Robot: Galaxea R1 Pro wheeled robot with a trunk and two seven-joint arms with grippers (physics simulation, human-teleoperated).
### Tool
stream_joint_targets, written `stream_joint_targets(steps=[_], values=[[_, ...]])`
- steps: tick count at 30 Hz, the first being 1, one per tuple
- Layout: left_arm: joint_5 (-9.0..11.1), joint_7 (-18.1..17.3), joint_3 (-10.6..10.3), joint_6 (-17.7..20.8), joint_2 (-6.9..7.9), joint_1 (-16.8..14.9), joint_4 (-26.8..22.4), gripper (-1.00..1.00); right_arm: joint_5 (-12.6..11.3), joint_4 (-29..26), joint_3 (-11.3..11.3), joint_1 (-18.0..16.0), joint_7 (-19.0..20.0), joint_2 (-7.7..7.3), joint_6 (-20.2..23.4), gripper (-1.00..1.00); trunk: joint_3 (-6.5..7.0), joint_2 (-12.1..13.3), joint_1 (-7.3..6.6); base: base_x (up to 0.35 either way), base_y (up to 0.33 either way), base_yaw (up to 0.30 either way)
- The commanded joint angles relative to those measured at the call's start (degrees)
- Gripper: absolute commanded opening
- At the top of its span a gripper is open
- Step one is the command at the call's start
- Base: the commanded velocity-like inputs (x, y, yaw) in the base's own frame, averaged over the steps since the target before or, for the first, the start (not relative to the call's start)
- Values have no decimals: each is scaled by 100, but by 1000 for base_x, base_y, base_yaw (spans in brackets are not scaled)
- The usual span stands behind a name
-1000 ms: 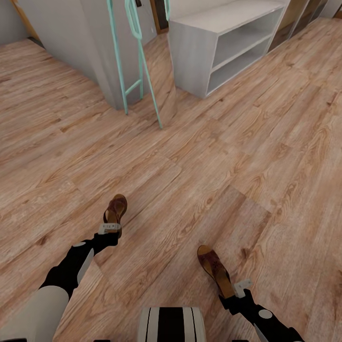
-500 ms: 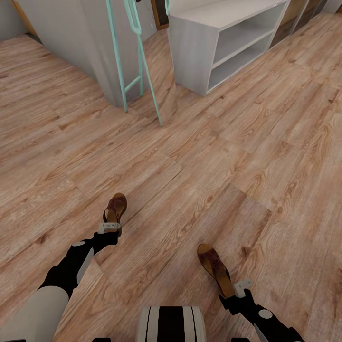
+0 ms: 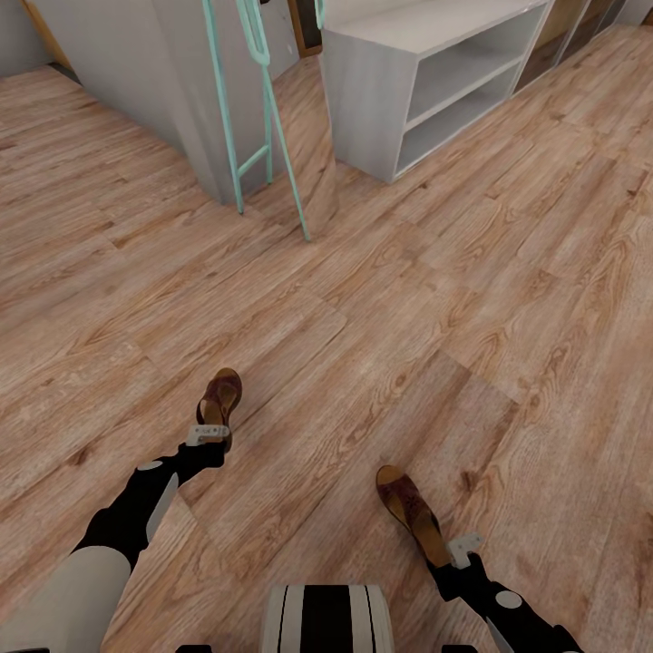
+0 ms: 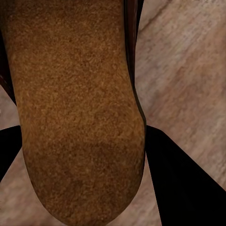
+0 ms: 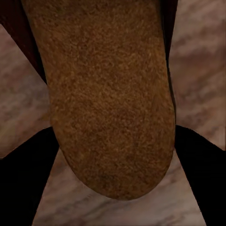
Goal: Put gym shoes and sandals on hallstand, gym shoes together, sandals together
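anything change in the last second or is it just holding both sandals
Almost nothing. From a second ago the whole head view shifted slightly, so the camera moved, not the things. The left gripper stays at the left sandal and the right gripper at the right sandal; each sandal keeps its place in the view.

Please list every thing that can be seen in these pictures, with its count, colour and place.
Sandals: two, brown with tan footbeds; one in the left hand, one in the right hand, both over the floor.
Floor: one, light brown wood planks, under everything.
Shelf unit: one, pale grey, two open rows, at the far end, right of centre.
Teal frame: one, thin bars, leaning by the grey wall, left of the shelf unit.
Grey wall: one, far left.
Robot trunk: black and white, near edge.
Left hand: shut on a sandal's heel.
Right hand: shut on a sandal's heel.
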Motion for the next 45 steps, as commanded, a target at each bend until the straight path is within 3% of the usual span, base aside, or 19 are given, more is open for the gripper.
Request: stream_joint_targets(steps=[1, 28, 45], values=[[1, -36, 21, 43, -2, -1, -9, -100, 33, 3, 26, -2, -7, -4, -21, -100, -3, -1, -1, 0, 0, 0], [0, -36, 29, 35, 0, 10, -10, -100, 31, 3, 27, -2, -7, -5, -20, -100, -3, -1, -1, 0, 0, 0], [-5, -31, 37, 35, 80, 22, -10, -100, 39, 12, 35, -2, -7, -9, -25, -100, 373, 22, -45, 0, 0, 0]])
